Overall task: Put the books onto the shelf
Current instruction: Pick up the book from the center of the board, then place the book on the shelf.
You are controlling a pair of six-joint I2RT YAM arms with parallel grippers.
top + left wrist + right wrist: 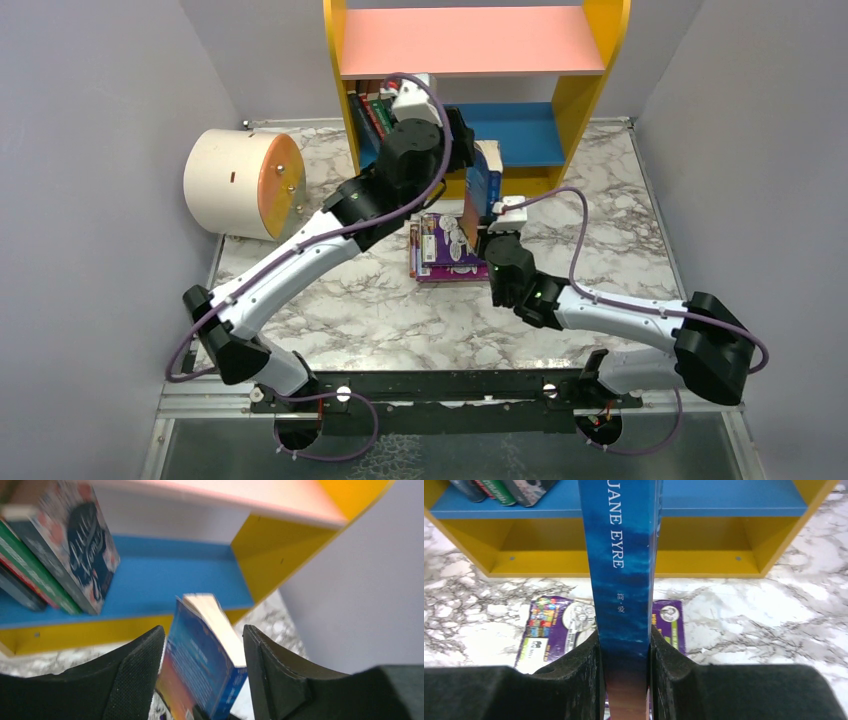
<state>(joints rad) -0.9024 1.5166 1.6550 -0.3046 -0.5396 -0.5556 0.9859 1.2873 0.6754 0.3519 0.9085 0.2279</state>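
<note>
A blue "Jane Eyre" book [621,555] stands upright in front of the shelf [470,40], and my right gripper [624,635] is shut on its lower spine. My left gripper [204,628] is clear of the same book [205,650] with its jaws open and empty. In the top view the book [485,175] sits between the two grippers, short of the blue lower board [530,135]. Several books [75,545] lean at the left end of that board. A purple book [445,250] lies flat on the table.
A cream cylinder with an orange end [245,183] lies at the table's left. The shelf's yellow side panel [270,555] stands right of the held book. Grey walls close in on both sides. The marble tabletop [620,220] is bare at the right.
</note>
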